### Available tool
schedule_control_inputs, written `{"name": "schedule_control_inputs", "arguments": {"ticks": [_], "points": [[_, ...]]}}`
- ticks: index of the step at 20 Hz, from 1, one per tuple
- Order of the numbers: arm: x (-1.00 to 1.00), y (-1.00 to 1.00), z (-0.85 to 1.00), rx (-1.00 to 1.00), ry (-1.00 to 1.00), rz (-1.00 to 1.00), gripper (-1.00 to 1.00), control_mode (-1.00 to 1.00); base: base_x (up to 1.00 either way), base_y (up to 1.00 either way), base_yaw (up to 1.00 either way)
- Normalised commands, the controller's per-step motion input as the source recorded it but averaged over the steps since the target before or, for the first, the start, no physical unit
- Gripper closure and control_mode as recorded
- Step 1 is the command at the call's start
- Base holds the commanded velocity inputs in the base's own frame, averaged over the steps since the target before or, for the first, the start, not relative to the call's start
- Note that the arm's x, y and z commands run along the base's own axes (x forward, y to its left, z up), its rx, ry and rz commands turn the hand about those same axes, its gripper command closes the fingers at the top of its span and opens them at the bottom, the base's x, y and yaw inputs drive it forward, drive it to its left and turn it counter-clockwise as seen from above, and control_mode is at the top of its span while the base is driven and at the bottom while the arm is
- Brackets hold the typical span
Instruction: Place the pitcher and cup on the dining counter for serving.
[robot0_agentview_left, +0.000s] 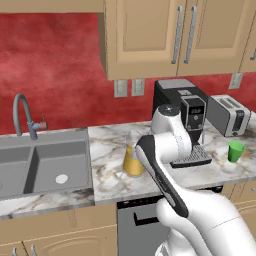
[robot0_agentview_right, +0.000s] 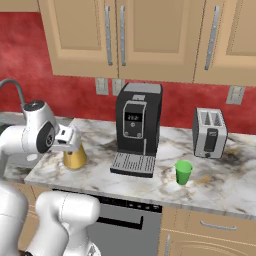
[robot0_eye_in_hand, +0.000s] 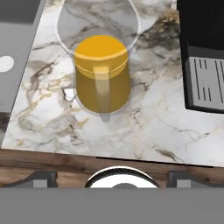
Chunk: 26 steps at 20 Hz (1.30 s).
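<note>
The pitcher (robot0_eye_in_hand: 101, 74) is clear glass with orange-yellow liquid in its lower part. It stands upright on the marble counter between the sink and the coffee machine. My gripper (robot0_eye_in_hand: 113, 177) hangs above its near side, open, fingertips (robot0_eye_in_hand: 41, 177) wide apart and touching nothing. From the right base view the hand (robot0_agentview_right: 67, 139) sits just above and left of the pitcher (robot0_agentview_right: 75, 158). In the left base view the arm hides part of the pitcher (robot0_agentview_left: 132, 161). The small green cup (robot0_agentview_left: 236, 151) (robot0_agentview_right: 183, 172) stands right of the coffee machine. The dining counter is out of view.
A black coffee machine (robot0_agentview_right: 137, 122) (robot0_eye_in_hand: 203, 65) with its drip tray stands close to the pitcher's right. A toaster (robot0_agentview_right: 210, 132) sits by the wall past the cup. The grey sink (robot0_agentview_left: 45, 162) and faucet (robot0_agentview_left: 22, 115) lie left. Wall cabinets (robot0_agentview_right: 150, 35) hang overhead.
</note>
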Motion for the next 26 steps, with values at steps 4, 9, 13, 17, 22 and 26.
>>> {"name": "schedule_control_inputs", "arguments": {"ticks": [4, 9, 13, 17, 22, 26], "points": [[0.44, 0.01, -0.13, -0.01, 0.06, 0.0, -1.0, -1.0, 0.0, 0.0, 0.0], [0.39, 0.0, -0.16, 0.0, 0.08, 0.0, -1.0, -1.0, 0.0, 0.0, 0.0], [0.43, 0.03, -0.14, 0.0, 0.09, 0.0, -1.0, -1.0, 0.0, 0.0, 0.0], [0.14, 0.1, -0.11, 0.0, 0.13, 0.0, -1.0, -1.0, 0.0, 0.0, 0.0], [0.3, 0.19, -0.31, 0.0, 0.06, 0.0, -1.0, -1.0, 0.0, 0.0, 0.0], [0.29, 0.15, -0.34, 0.0, 0.03, 0.0, -1.0, -1.0, 0.0, 0.0, 0.0]]}}
